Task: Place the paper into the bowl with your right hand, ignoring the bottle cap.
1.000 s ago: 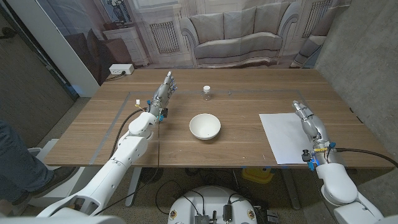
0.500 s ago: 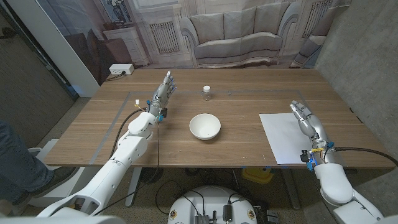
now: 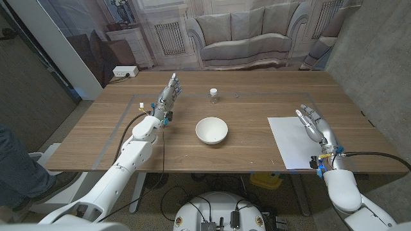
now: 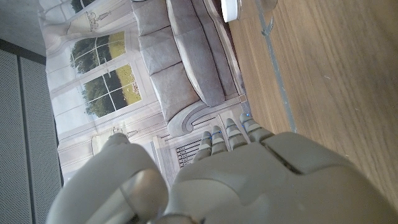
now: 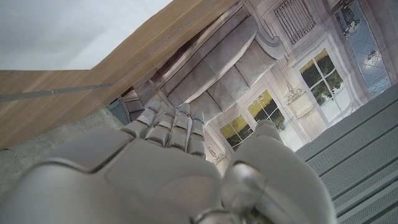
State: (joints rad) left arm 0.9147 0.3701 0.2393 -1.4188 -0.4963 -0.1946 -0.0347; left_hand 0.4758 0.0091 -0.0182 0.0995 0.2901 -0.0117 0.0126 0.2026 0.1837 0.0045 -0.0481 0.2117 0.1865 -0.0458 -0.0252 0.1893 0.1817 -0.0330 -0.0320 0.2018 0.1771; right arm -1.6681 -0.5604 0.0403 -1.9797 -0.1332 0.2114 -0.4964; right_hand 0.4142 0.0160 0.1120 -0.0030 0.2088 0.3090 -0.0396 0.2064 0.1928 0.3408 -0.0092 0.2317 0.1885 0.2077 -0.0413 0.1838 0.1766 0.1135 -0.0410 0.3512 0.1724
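Observation:
A white sheet of paper (image 3: 294,142) lies on the wooden table at the right, near the front edge; its surface (image 5: 74,31) also fills part of the right wrist view. My right hand (image 3: 314,125) is over the paper's right part, fingers straight and apart, holding nothing. The white bowl (image 3: 211,129) stands empty at the table's middle, well left of the paper. A small capped bottle sits behind the bowl and shows again (image 4: 231,9) in the left wrist view. My left hand (image 3: 168,96) stands at the far left, fingers extended, holding nothing.
Grey tape lines (image 3: 122,125) mark the table's left side. A backdrop printed with a sofa (image 3: 244,38) hangs behind the table. A person's leg (image 3: 16,168) shows at the picture's left edge.
My right hand has shifted slightly left and farther over the paper. The left hand, bowl and bottle have not moved.

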